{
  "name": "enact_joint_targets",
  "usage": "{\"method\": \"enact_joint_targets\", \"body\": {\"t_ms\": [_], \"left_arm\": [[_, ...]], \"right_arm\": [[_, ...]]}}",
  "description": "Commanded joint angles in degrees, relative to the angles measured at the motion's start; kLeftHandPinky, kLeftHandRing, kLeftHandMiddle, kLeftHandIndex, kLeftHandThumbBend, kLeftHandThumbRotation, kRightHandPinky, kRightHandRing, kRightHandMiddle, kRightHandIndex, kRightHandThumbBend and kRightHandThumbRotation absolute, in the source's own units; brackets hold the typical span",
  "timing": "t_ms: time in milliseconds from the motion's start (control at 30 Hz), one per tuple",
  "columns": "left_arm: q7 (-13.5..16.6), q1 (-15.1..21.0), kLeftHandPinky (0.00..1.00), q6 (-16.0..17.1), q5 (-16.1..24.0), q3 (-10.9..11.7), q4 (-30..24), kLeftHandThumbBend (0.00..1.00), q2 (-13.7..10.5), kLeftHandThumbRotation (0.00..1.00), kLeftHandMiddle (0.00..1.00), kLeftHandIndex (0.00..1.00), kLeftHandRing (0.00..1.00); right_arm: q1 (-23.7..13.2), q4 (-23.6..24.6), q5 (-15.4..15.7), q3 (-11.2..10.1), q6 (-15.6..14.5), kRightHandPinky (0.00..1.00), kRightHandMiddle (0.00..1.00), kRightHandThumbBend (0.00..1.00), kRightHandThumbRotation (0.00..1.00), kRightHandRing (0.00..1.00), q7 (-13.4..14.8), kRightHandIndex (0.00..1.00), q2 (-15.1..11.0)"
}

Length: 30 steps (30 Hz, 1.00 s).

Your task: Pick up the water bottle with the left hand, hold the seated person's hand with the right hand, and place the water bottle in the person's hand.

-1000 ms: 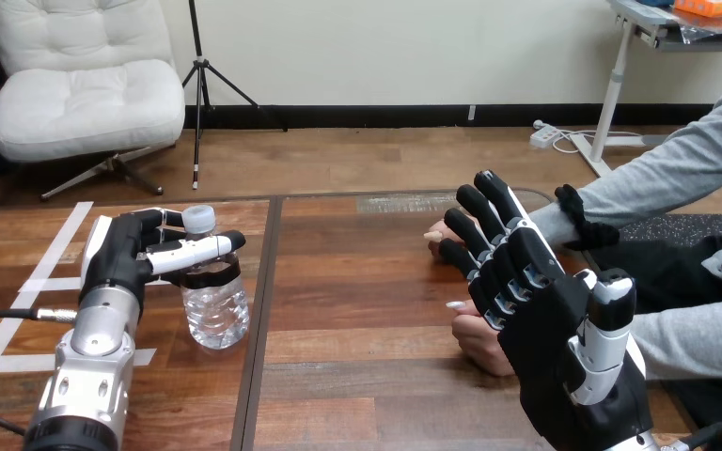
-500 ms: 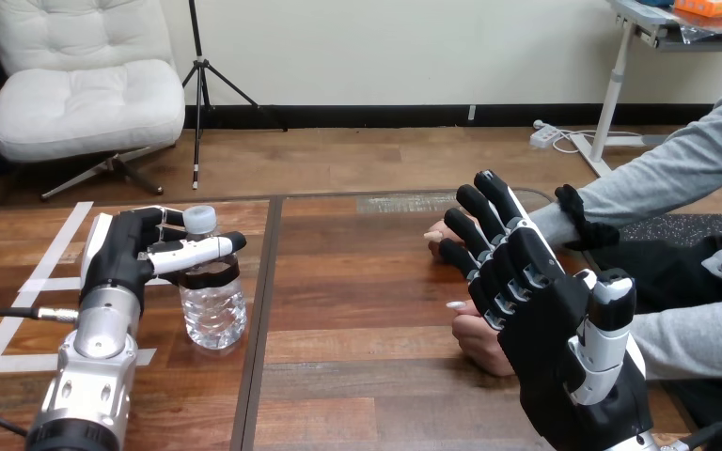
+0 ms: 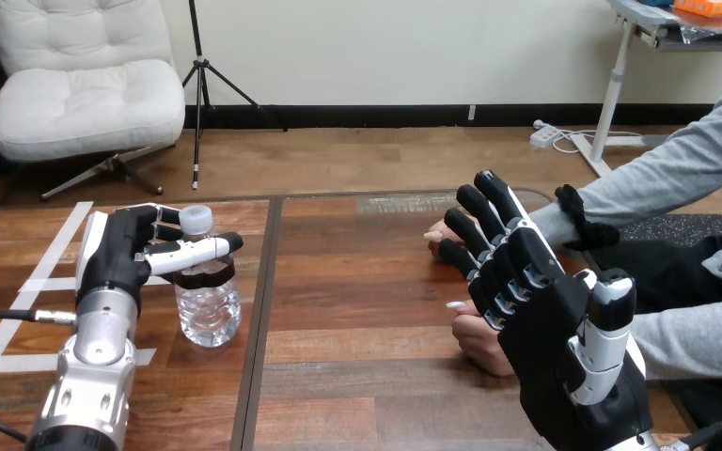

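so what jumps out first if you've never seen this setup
The large black right hand at the lower right stands out, fingers straight, upright in front of the person's near hand and far hand. At the left of the wooden table, the left hand is curled round the neck of a clear water bottle.

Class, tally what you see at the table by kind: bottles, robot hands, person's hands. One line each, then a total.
Water bottle: 1
Robot hands: 2, the left hand and the right hand
Person's hands: 2, the upper hand and the lower hand
Total: 5
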<state>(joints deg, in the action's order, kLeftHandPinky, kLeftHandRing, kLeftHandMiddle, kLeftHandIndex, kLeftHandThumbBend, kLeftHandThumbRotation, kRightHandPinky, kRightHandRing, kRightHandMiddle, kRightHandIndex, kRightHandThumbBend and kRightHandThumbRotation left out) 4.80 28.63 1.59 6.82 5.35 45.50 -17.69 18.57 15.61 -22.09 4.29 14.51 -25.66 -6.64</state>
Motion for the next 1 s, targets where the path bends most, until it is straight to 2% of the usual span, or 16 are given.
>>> {"method": "enact_joint_targets", "body": {"t_ms": [0, 767, 967], "left_arm": [[1.43, 2.01, 0.38, 4.12, 0.47, -0.15, -3.39, 0.79, -0.40, 0.00, 0.44, 0.43, 0.42], [5.99, -1.56, 0.42, 10.07, 2.37, 0.00, -6.90, 0.79, -0.48, 0.00, 0.45, 0.44, 0.43], [6.97, -2.78, 0.40, 11.41, 2.45, 0.33, -8.57, 0.79, -0.39, 0.00, 0.45, 0.43, 0.43]], "right_arm": [[-1.82, 1.80, -0.28, -0.46, 1.24, 0.98, 1.00, 0.99, 1.00, 1.00, 0.01, 1.00, 0.57], [-2.28, 0.84, 0.36, -0.57, 0.83, 0.99, 1.00, 0.99, 1.00, 1.00, 0.22, 1.00, 0.24], [-2.96, -0.48, 1.71, -0.85, 2.06, 1.00, 1.00, 0.96, 1.00, 1.00, 0.14, 1.00, 0.08]]}}
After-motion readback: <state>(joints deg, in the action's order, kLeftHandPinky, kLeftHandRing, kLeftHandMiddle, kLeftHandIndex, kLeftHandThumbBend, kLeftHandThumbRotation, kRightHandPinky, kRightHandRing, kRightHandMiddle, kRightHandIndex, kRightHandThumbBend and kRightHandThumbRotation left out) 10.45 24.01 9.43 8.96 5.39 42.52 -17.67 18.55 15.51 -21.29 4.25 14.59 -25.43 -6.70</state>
